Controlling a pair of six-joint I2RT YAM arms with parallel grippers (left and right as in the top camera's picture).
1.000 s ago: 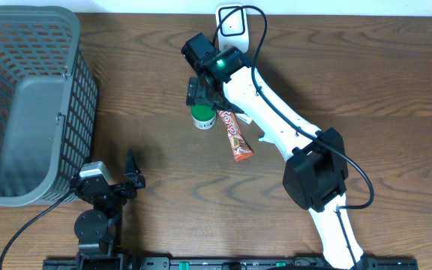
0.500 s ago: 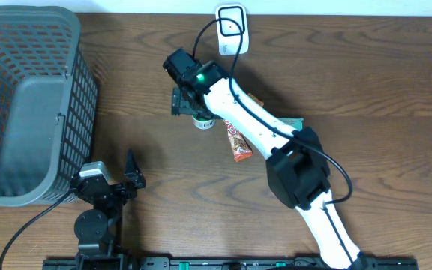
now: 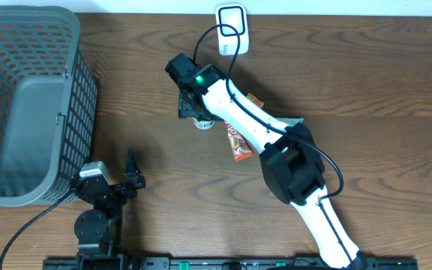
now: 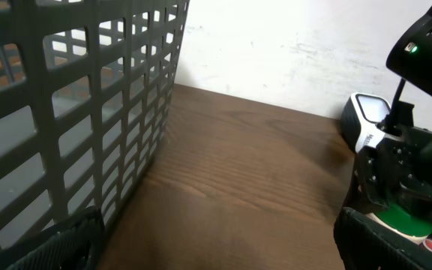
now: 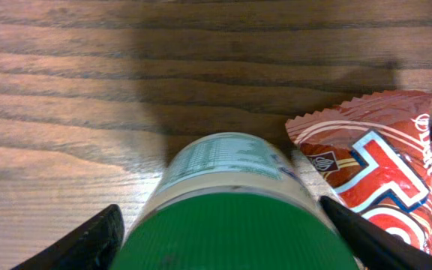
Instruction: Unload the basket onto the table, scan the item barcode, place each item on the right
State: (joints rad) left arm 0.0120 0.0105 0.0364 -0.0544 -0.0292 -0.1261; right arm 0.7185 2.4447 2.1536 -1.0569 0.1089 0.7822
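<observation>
The right gripper (image 5: 220, 214) is hanging directly over a small jar (image 5: 227, 161). Its two fingers (image 5: 88, 236) are standing one on either side of the green lid (image 5: 231, 240). They are set only a little wider than the lid, and the views are not showing whether the pads are pressing on it yet. The jar is standing upright on the wooden table (image 3: 381, 90), just in front of the white barcode scanner (image 3: 231, 26). A red snack packet (image 5: 373, 172) is lying just beside the jar on its right.

Judging from this, the step in hand is taking hold of the jar. To do it well, the fingers should be gripping centred across the round lid or the body just below it, so that the jar is not rolling out sideways. They should also be keeping clear of the packet's crimped edge. Fine print is showing on the jar's pale label, but no barcode is in sight. Once lifted, the jar will probably need turning until the code is facing the scanner.

Further out, the left gripper (image 4: 216, 232) is resting near the front of the table with its jaws spread wide and nothing between them. The grey plastic basket (image 3: 21, 105) is standing close by on its left.

Counted: one jar, one red packet, and the corners of what look like two more packets peeking from under the right arm. There is also one scanner, one basket and two arms
</observation>
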